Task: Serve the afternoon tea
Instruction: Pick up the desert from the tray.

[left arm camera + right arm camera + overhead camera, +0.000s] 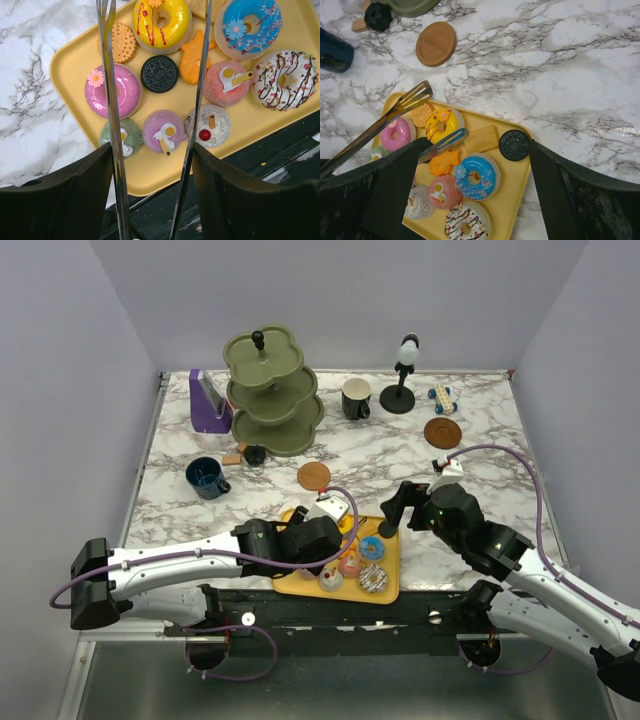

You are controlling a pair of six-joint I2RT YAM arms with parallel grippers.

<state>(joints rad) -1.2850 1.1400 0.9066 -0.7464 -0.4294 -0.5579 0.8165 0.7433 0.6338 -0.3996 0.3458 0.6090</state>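
Black fingers [60,200] of the left gripper [152,155] are clamping metal tongs [111,100], whose open tips are hovering over the toy doughnuts [161,22] and biscuits [159,73] on the yellow tray [75,55] at the table's [400,450] six o'clock edge. The olive three-tier stand [272,390] is standing at eleven o'clock. The right gripper [475,147] is gaping wide, holding nothing, at the tray's three o'clock.

Marble table [480,470] carries yellow tray [393,570], tiered stand [272,400], mugs [207,478], coasters [313,476].
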